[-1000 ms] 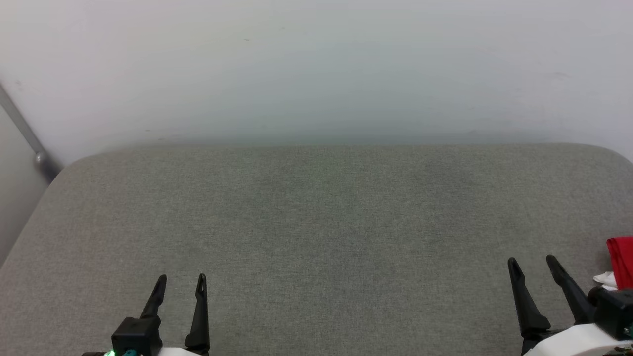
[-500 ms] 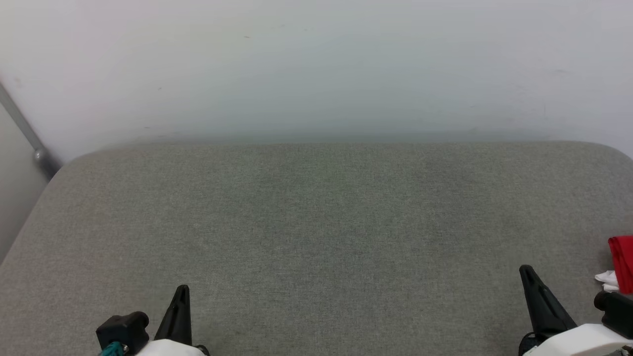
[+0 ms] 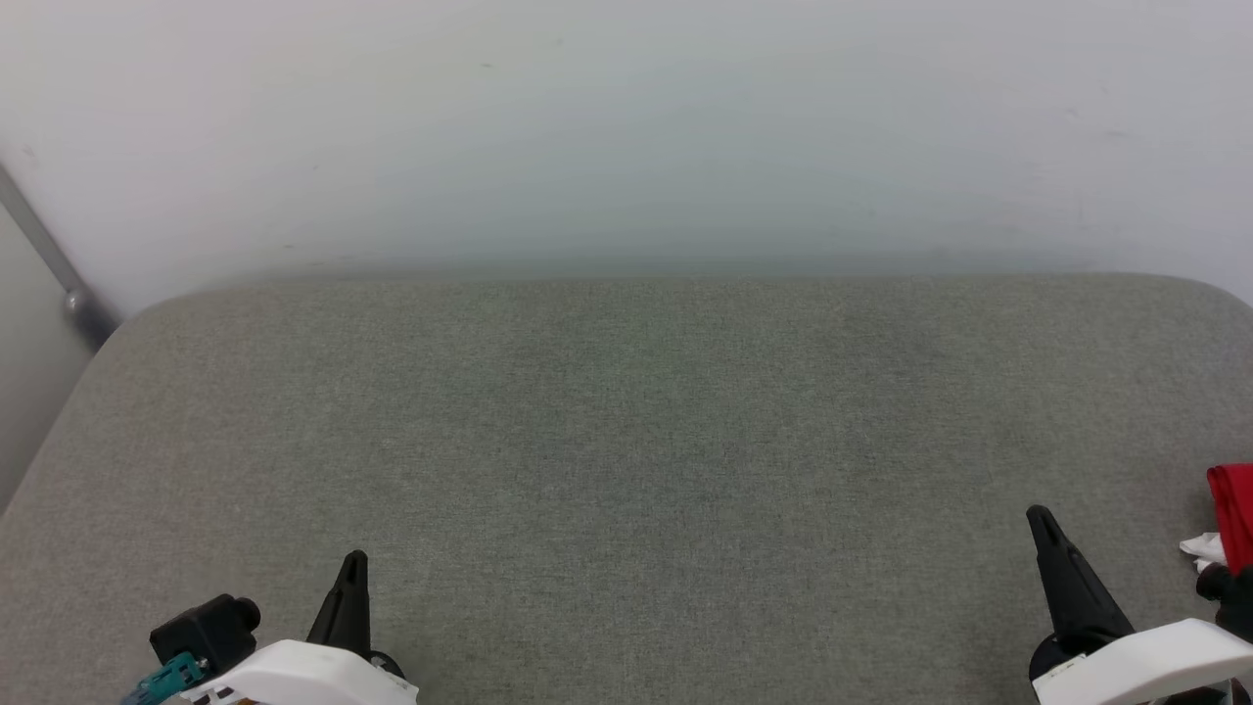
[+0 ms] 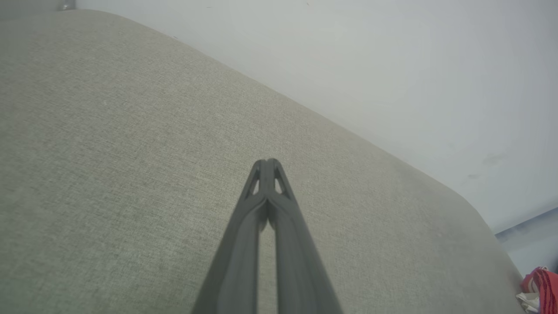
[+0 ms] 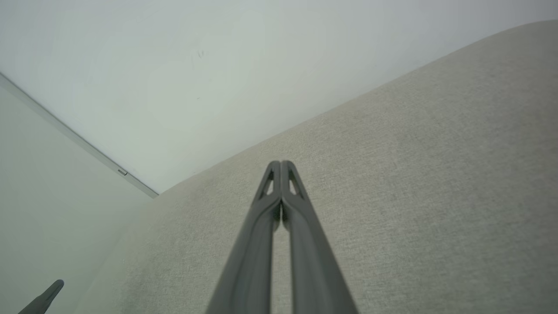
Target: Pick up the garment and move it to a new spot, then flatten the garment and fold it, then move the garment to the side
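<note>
**A:** Head view first. Where is the shirt (image 3: 1233, 504)?

**B:** At the far right edge of the cushion (image 3: 626, 441). I see a slice of red with a scrap of white below it, just beside the right arm's wrist. The rest runs out of frame, so I cannot tell whether it is folded or bunched.

**A:** And the end effectors?

**B:** Both sit low at the near edge. The left end effector (image 3: 354, 563) and the right end effector (image 3: 1041, 521) each have their fingers pressed together, with nothing between them. Grey fabric runs from them up to the wall (image 3: 626, 127).

**A:** Left wrist view?

**B:** The left end effector (image 4: 267, 164) is closed tip to tip over the cushion and grips nothing. The shirt (image 4: 542, 283) shows in the lower right corner, well apart from it.

**A:** Right wrist view?

**B:** Much the same. The right end effector (image 5: 281, 165) is closed and empty, pointing across the cushion toward the wall. I take the dark tip at the lower left for the left end effector (image 5: 45, 294).

**A:** So which step is this?

**B:** It fits two. The shirt could be waiting at the side to be fetched, or it could be set aside after folding. I judge no further than that.

**A:** What serves either way?

**B:** Turning the head right would bring the whole shirt into view, which helps before anything else. The closed fingers should keep off the cloth. It looks limp, and a nudge from the right wrist would likely drag or rumple it.
</note>
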Robot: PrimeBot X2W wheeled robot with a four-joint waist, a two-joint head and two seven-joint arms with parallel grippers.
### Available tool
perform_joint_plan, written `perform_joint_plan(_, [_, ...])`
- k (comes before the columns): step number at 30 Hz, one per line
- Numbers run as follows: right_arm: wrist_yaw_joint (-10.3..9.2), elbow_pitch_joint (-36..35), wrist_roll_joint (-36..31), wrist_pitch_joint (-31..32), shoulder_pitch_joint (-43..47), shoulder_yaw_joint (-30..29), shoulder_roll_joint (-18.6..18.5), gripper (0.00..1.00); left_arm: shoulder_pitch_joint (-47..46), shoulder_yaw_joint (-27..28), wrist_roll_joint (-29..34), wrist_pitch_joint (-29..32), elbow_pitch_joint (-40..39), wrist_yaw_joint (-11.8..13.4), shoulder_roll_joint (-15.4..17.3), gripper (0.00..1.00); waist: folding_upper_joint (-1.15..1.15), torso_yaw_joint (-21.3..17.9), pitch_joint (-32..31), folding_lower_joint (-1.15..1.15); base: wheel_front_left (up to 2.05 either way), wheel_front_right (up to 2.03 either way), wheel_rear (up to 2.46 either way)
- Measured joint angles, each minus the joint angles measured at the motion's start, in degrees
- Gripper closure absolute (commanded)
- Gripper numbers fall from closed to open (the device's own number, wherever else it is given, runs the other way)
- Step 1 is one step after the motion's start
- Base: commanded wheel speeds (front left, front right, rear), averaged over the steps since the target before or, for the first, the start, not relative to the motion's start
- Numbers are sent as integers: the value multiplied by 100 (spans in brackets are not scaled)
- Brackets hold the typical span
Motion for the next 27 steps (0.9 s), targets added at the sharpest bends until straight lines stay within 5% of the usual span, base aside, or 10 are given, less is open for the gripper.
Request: perform_joint_plan(27, [-1, 545, 2018, 51, -427, -81, 44, 100, -321, 723, -1634, 480, 299, -660, -476, 100, 0, -21, 96, 0, 0, 0, 0])
